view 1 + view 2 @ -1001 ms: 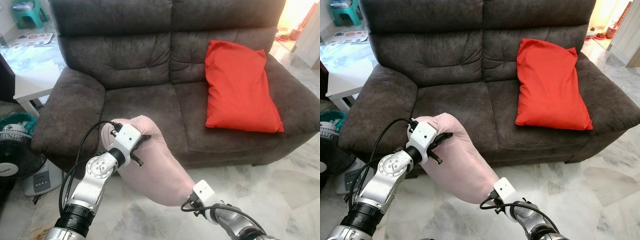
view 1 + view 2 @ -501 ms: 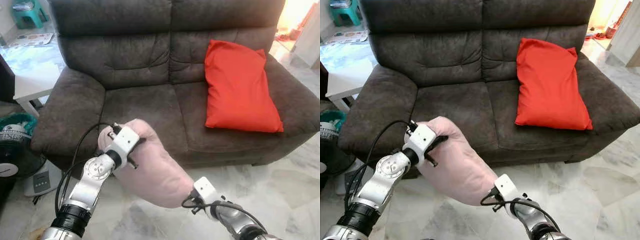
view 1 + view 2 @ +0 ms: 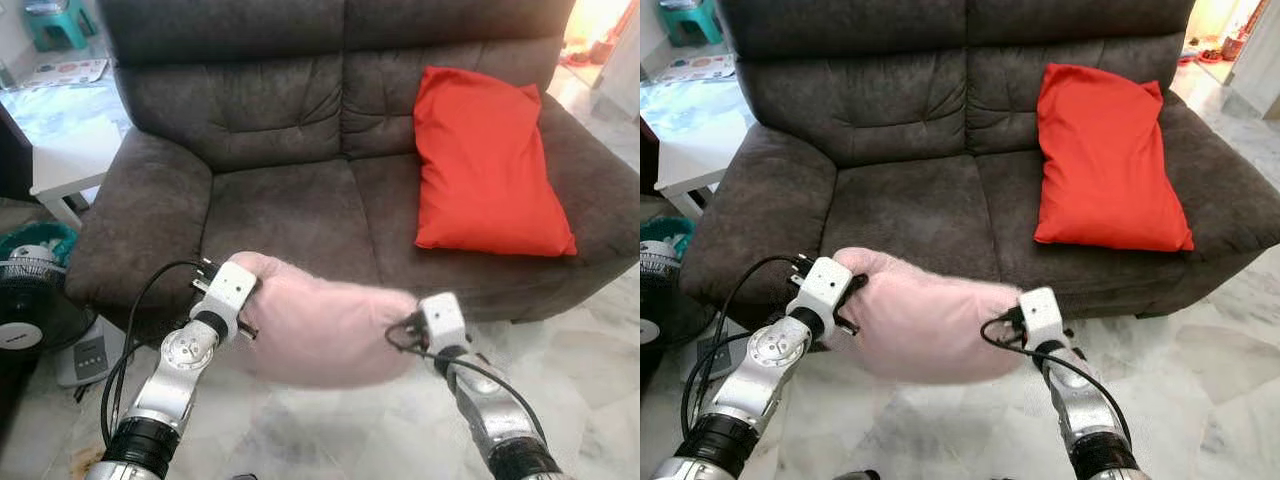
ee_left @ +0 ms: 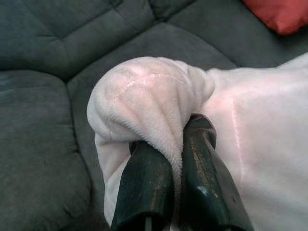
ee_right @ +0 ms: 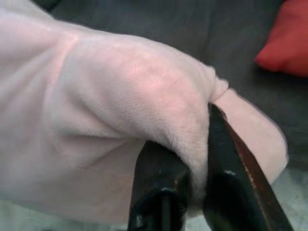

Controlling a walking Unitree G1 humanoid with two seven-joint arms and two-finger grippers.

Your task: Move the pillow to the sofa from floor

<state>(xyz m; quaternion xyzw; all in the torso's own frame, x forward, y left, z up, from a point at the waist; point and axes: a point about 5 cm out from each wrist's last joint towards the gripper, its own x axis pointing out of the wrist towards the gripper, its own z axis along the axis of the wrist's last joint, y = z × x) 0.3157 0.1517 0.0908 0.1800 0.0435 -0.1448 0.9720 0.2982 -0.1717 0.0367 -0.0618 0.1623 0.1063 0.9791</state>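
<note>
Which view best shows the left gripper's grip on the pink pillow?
The left wrist view: the left gripper has both black fingers pinching a bunched corner of the pink pillow. In the eye views its wrist block hides those fingers; the pillow hangs before the sofa.

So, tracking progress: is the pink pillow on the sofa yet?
Not yet. The pink pillow hangs before the sofa, pinched by the left gripper and right gripper.

Dark brown sofa [image 3: 280,200] on a marbled tile floor [image 3: 590,370]
A red pillow [image 3: 487,165] lies on the sofa's right seat, leaning against the backrest; the left seat is bare
</note>
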